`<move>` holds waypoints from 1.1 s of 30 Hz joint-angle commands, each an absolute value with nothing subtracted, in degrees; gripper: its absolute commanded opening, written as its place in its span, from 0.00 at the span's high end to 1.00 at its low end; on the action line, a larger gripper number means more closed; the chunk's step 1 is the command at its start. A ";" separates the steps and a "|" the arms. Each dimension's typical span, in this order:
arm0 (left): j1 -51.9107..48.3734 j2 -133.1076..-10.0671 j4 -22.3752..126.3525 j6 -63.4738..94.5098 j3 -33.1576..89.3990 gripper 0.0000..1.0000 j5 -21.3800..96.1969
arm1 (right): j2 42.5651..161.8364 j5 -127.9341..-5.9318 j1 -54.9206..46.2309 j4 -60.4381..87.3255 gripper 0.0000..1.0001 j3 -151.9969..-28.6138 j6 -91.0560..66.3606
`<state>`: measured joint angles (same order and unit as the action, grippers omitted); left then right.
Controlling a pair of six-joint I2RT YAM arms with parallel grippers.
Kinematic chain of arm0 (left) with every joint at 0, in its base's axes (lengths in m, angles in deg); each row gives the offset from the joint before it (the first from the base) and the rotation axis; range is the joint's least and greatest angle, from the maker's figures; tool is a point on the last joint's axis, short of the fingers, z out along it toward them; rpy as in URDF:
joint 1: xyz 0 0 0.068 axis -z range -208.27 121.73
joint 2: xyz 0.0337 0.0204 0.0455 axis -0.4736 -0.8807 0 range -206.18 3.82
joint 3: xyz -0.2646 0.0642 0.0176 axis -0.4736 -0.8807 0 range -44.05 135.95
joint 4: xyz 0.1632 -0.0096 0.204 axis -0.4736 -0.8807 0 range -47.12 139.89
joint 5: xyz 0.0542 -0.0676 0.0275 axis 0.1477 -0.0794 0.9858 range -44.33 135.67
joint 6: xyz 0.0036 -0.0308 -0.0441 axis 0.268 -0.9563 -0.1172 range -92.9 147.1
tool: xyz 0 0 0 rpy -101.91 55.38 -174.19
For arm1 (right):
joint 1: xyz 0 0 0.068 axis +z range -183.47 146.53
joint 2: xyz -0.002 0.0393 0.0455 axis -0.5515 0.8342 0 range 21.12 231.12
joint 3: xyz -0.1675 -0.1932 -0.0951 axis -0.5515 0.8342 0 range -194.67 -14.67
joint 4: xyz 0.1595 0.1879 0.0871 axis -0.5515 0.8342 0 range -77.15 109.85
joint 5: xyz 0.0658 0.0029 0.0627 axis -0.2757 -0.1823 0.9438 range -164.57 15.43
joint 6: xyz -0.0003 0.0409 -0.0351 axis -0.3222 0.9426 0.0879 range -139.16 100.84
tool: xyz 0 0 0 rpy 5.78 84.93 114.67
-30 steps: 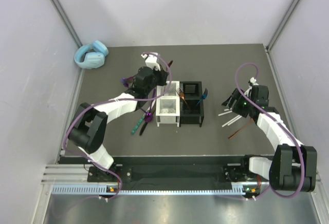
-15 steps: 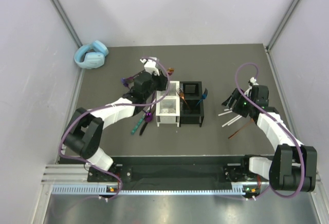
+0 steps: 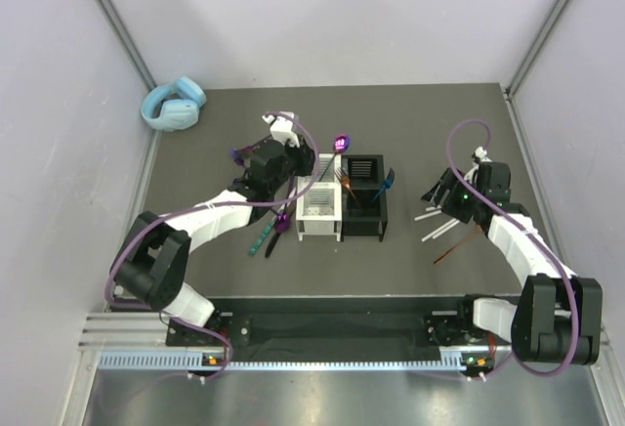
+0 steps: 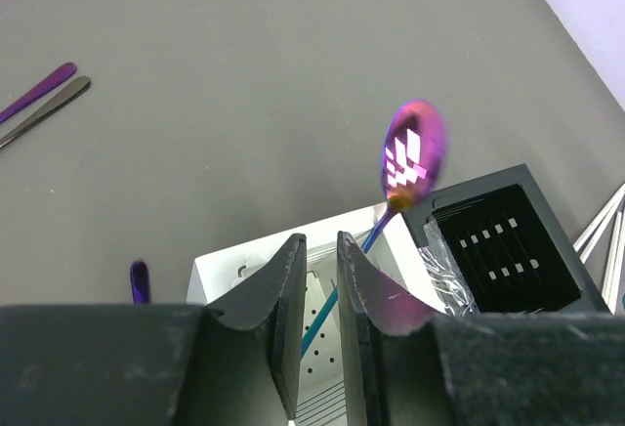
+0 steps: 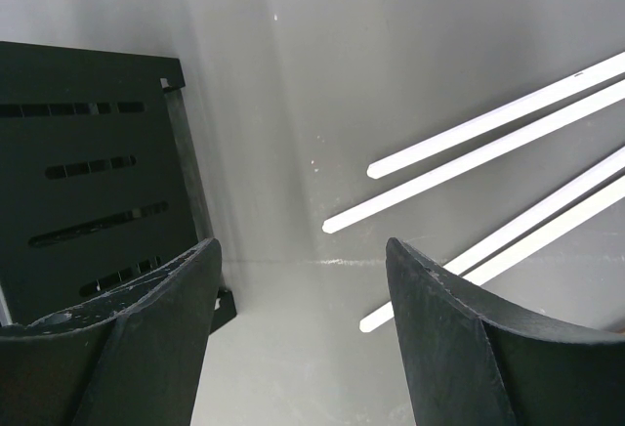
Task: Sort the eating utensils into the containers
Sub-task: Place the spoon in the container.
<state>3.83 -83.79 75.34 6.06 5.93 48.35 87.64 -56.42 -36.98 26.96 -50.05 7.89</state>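
An iridescent purple-blue spoon (image 3: 341, 141) stands leaning in the far compartment of the white caddy (image 3: 319, 234). In the left wrist view its bowl (image 4: 415, 152) points up and its blue handle runs down into the white caddy (image 4: 234, 260). My left gripper (image 3: 305, 165) hovers over that caddy, its jaws (image 4: 320, 240) slightly apart and wider than the handle behind them. The black caddy (image 3: 362, 234) beside it holds an orange stick and a blue utensil. My right gripper (image 3: 435, 194) is open and empty (image 5: 303, 245) over the table by several white sticks (image 5: 488, 152).
A green-handled knife (image 3: 260, 240) and a purple spoon (image 3: 282, 221) lie left of the white caddy. Two more handles (image 4: 44, 99) lie further left. A brown stick (image 3: 457, 245) lies by the white sticks. Light-blue headphones (image 3: 174, 104) sit at the far left corner.
My left gripper drew back to the left while the spoon's bowl swung right and now leans in the white caddy. The right arm has not moved.
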 commanded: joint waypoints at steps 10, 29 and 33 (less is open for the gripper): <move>3.99 -77.75 73.89 7.23 5.87 0.51 54.44 | 86.42 -55.94 -37.08 24.89 0.31 -51.41 7.56; -15.17 -100.13 38.92 -1.81 48.38 0.32 82.05 | 85.63 -53.57 -37.08 24.36 0.30 -50.01 8.08; -19.82 -112.87 29.15 -9.88 65.07 0.32 79.60 | 84.49 -52.61 -37.08 24.19 0.29 -49.30 8.08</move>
<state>-16.54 -105.08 41.09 -2.00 54.38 78.14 87.05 -54.43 -36.98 26.74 -49.89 8.06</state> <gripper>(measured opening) 0.677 0.709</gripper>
